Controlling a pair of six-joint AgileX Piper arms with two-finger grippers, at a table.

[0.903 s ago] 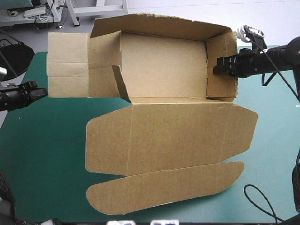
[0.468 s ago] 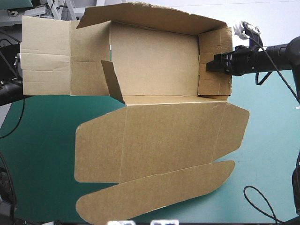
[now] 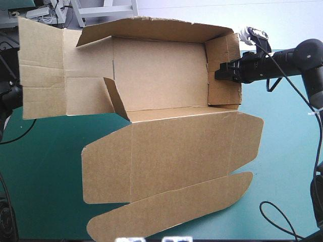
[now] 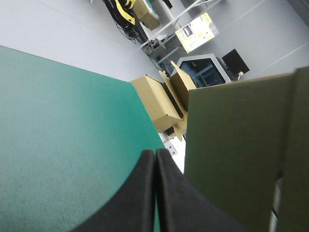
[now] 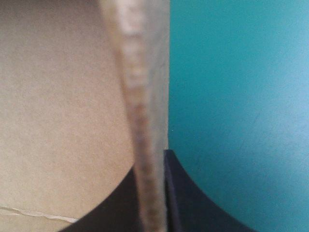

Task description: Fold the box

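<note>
The right gripper [image 3: 222, 71] pinches the upright end wall of the box [image 3: 161, 70] while the left gripper [image 4: 155, 155], closed on nothing, lends no support, so dragging may buckle that wall.

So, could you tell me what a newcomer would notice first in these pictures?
The big brown box dominates the teal-green table: walls partly raised at the far side, its lid lying flat toward the near edge. The right gripper pinches the box's right end wall, while the left gripper, shut and empty, sits beside the unfolded left panel.
</note>
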